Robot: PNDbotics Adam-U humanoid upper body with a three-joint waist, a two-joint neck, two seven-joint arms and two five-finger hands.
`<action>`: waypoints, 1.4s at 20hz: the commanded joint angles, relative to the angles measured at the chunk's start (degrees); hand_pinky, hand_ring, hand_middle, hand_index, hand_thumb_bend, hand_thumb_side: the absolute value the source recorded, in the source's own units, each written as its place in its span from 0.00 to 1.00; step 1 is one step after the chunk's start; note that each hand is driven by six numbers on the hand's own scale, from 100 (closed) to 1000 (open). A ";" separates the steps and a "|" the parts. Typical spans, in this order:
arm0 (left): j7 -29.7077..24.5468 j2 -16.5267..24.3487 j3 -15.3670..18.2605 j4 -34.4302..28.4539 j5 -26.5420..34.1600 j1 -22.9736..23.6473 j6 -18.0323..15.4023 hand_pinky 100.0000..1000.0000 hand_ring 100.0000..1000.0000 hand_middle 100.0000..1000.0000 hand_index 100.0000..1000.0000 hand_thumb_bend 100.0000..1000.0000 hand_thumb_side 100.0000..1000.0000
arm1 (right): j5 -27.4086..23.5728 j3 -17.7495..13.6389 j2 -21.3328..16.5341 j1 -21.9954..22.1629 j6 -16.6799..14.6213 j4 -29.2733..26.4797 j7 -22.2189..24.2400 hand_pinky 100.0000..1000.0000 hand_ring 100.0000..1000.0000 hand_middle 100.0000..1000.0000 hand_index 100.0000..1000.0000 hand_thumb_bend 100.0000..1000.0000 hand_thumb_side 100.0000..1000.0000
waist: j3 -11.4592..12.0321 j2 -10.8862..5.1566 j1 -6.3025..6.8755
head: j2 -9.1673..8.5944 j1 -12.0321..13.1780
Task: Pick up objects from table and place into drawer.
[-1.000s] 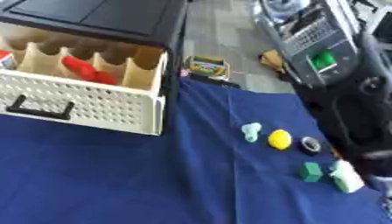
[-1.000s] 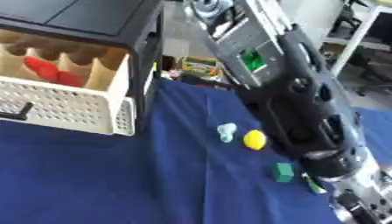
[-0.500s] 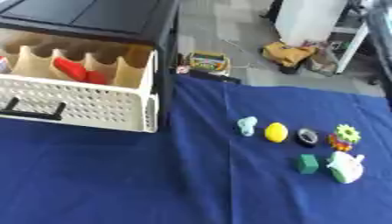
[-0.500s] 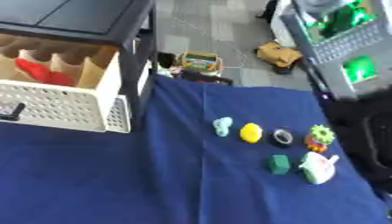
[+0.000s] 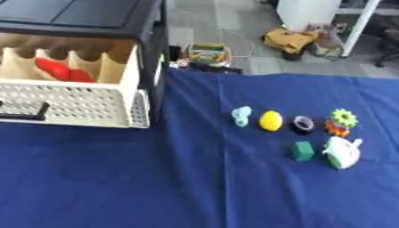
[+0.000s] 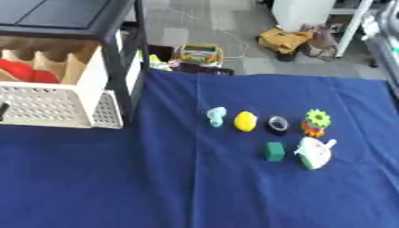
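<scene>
An open cream drawer (image 5: 70,104) with a perforated front and a black handle (image 5: 23,116) sticks out of a black cabinet (image 5: 86,13) at the left. Red things (image 5: 61,71) lie in its compartments. On the blue cloth (image 5: 156,178) to the right sits a row: a light blue piece (image 5: 242,116), a yellow lemon (image 5: 270,120), a black ring (image 5: 303,124) and a green gear on an orange base (image 5: 343,118). In front of them lie a green cube (image 5: 302,151) and a white-and-green pot shape (image 5: 341,152). Only part of the right hand shows, at the top right edge of the right eye's view.
Beyond the table's far edge is grey floor with a colourful box (image 5: 205,54), a yellow bag (image 5: 292,40) and a white post (image 5: 360,26). The blue cloth runs on in front of the drawer and the toys.
The black arm that filled the right side a second ago has gone almost out of view. The whole picture has shifted with the head; the toys keep their places on the cloth.
</scene>
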 commanded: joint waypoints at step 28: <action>-48.12 20.85 0.95 -0.48 -20.75 8.36 0.27 0.24 0.25 0.43 0.69 0.01 1.00 | -1.37 -11.11 2.56 27.13 -8.67 -0.90 -22.41 0.60 0.65 0.58 0.72 0.00 1.00 | -2.51 -2.79 2.96 | 1.82 5.12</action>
